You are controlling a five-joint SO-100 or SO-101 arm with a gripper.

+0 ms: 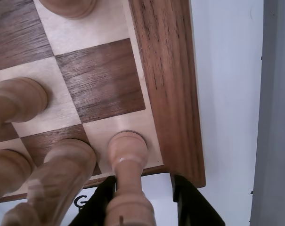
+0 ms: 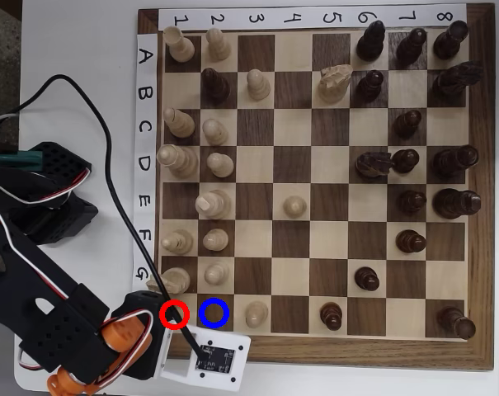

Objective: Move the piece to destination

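Note:
The piece (image 1: 127, 150), a tall pale cream rook, stands on the light corner square of the chessboard (image 1: 168, 84). In the wrist view my gripper (image 1: 142, 183) is open around it: the left black finger (image 1: 97, 207) lies against the rook's side and the right finger (image 1: 191, 202) stands a little apart. From overhead, that corner square carries a red ring (image 2: 176, 314) and my gripper (image 2: 168, 320) covers most of it. The destination (image 2: 214, 313), a bare dark-brown square with a blue ring, is right beside it; in the wrist view this square (image 1: 100, 80) lies just beyond the rook.
Pale pieces crowd the rook's left in the wrist view: one tall (image 1: 62, 174), another further back (image 1: 20, 99). A pale piece (image 2: 256, 313) stands one square past the destination. The board's wooden border (image 2: 315, 351) runs along the near edge. Dark pieces (image 2: 410, 124) fill the far side.

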